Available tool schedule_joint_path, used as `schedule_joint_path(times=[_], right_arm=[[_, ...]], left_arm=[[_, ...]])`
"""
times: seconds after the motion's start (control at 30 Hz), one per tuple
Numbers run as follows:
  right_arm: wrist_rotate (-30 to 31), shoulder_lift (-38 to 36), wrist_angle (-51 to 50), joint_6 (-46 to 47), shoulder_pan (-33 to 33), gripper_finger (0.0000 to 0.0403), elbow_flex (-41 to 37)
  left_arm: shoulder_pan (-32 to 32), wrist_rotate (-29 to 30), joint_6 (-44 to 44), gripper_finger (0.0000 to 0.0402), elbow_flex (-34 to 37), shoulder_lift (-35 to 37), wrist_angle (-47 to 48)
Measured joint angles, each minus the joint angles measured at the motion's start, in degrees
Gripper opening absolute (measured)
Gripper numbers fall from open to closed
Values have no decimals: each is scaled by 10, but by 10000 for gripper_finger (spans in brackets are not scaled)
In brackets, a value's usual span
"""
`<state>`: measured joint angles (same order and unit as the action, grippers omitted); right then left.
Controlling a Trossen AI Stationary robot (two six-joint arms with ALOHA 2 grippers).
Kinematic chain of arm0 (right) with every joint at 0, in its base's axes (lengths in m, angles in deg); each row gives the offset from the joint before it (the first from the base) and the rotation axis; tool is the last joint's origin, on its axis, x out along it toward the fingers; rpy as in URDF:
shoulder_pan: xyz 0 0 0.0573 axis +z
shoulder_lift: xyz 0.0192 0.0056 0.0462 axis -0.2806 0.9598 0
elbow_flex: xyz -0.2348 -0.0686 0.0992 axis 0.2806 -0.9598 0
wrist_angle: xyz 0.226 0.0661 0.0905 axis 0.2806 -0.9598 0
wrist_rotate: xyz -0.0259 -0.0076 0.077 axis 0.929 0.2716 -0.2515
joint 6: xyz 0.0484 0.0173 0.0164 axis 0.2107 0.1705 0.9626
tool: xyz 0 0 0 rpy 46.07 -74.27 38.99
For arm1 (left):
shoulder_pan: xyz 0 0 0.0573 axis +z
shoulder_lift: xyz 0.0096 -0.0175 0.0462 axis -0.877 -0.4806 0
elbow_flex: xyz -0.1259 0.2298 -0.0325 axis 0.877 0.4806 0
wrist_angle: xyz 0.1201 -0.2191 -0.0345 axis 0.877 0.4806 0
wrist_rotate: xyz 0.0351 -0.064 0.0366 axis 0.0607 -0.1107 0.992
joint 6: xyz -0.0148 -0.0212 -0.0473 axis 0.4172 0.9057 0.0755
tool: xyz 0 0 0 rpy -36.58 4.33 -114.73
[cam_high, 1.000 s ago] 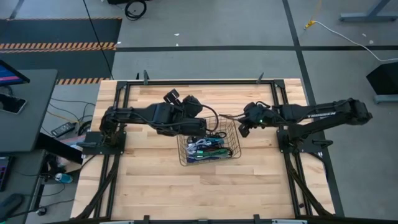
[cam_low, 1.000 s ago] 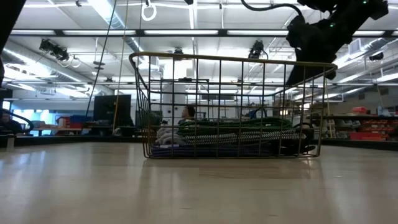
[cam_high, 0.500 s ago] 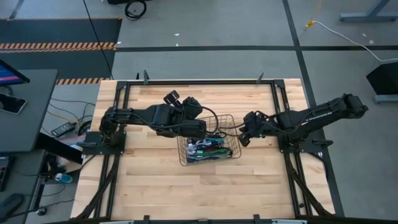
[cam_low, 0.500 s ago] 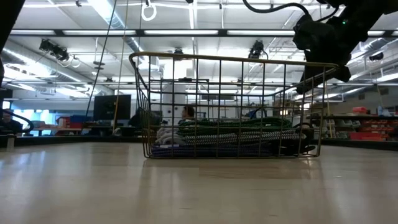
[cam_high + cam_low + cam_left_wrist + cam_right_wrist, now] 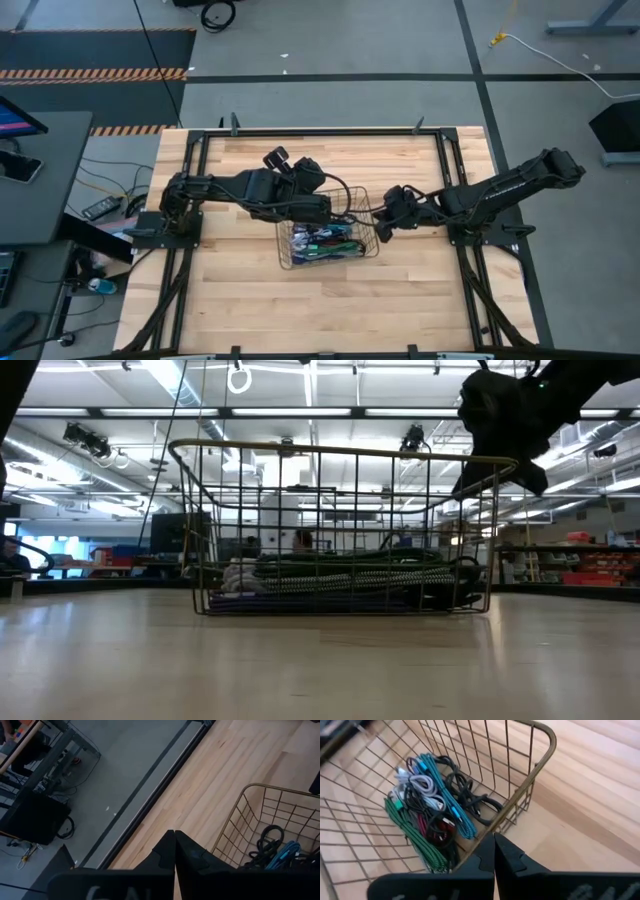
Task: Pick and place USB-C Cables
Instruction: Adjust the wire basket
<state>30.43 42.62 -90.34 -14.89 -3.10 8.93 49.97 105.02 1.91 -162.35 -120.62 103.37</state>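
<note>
The wire basket point(image 5: 290, 250) stands on the wooden table, about mid-table. Several USB-C cables point(image 5: 427, 815) lie bundled on its floor: teal, green, black, red and silver-white. They also show through the mesh in the low view point(image 5: 340, 575). My right gripper point(image 5: 494, 836) is shut and sits at the basket's right wall, just below its rim point(image 5: 540, 765); from above it is at the basket's right side point(image 5: 383, 228). My left gripper point(image 5: 174, 834) is shut and hovers above the table by the basket's far left corner point(image 5: 245, 790). My right gripper has its shut fingers against the outside of the basket's right wall point(image 5: 512, 805), coming from the table's right and slanting down. The fingertips cover the exact spot they touch. The basket stands flat on the table.
A black metal frame point(image 5: 300, 131) runs round the table edges. Bare wood lies near the basket point(image 5: 320, 310) and far of it point(image 5: 370, 160). My left arm point(image 5: 250, 190) stretches over the table left of the basket.
My right gripper has moved toward the table's near side, reaching the basket's right wall. The basket, with the cables in it, has then slid toward the table's left edge and stays upright.
</note>
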Motion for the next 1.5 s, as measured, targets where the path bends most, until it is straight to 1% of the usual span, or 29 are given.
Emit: schedule_joint_path(times=[0.27,0.37,0.43,0.47,0.53,0.57,0.63,0.7,0.87,0.93,1.0,1.2,1.5], right_arm=[[17,-2,11,23,26,0,1],[35,-5,-21,-25,24,0,26],[43,-5,-35,-75,5,0,60],[36,-5,-43,-105,-7,0,80],[-4,-2,-43,-164,-32,0,113],[-34,-1,-41,-188,-44,0,129],[-90,4,-31,-221,-62,0,147],[-134,11,-26,-240,-72,0,155],[-244,50,-24,-262,-64,0,157],[-276,74,-24,-284,-51,0,157],[-294,95,-27,-301,-37,0,156],[-317,139,-28,-315,-17,0,156],[-358,169,-17,-314,10,0,156]], left_arm=[[-5,0,-3,4,0,0,11],[-5,0,-3,4,0,0,10],[-5,0,-3,4,0,0,10],[-5,0,-3,4,0,0,10],[-5,0,-3,4,0,0,10],[-5,0,-3,4,0,0,10],[-5,0,-3,4,0,0,10],[-5,0,-3,4,0,0,10],[-5,0,-3,4,0,0,10],[-5,0,-3,4,0,0,10],[-5,0,-3,4,0,0,10],[-5,0,-3,4,0,0,10],[-5,0,-3,4,0,0,10]])
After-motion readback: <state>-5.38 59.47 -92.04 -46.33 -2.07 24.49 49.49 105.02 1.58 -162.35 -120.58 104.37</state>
